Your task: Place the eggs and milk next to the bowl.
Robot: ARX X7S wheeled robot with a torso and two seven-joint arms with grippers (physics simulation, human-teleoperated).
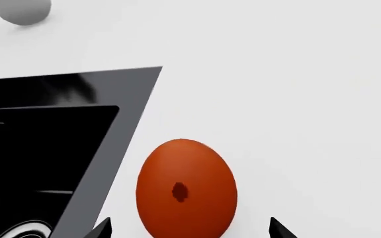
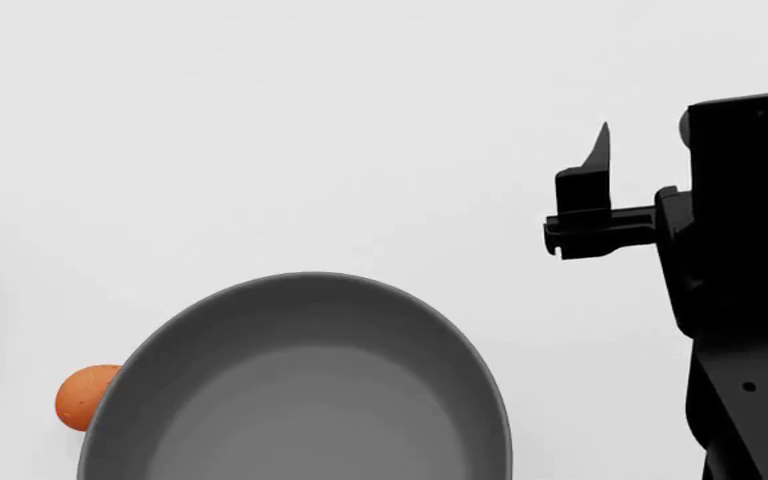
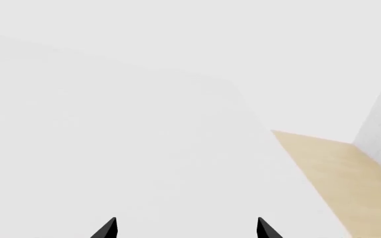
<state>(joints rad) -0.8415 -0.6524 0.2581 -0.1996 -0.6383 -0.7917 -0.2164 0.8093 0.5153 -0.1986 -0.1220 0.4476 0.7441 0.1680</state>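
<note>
Eggs first: one smooth orange-brown egg (image 1: 186,191) lies on the white counter (image 1: 296,99), oval and matte, with a small dark spot on the side facing the left wrist camera. It sits between the two black tips of the left gripper (image 1: 190,229), which stand wide on either side without touching it, so that pincer is released. Just beside the egg, along one side, runs the dark grey rim of a black sink (image 1: 121,134); a drain ring shows deep in its basin, and nothing else can be seen inside it. A pale grey rounded shape (image 1: 24,11) sits at the far corner of that same view, too cut off to name. From the head view, an egg (image 2: 87,397) peeks out at the left edge of the bowl (image 2: 304,400), touching or almost touching its rim. The bowl is large, round and plain grey, with a thin rim and a bare matte inside holding nothing. White counter spreads open beyond the bowl and to its right. The right gripper (image 3: 185,229) hangs over bare counter well to the bowl's right, its tips spread apart and holding nothing. Past the counter's far edge on that side, a tan floor (image 3: 343,173) shows below.
</note>
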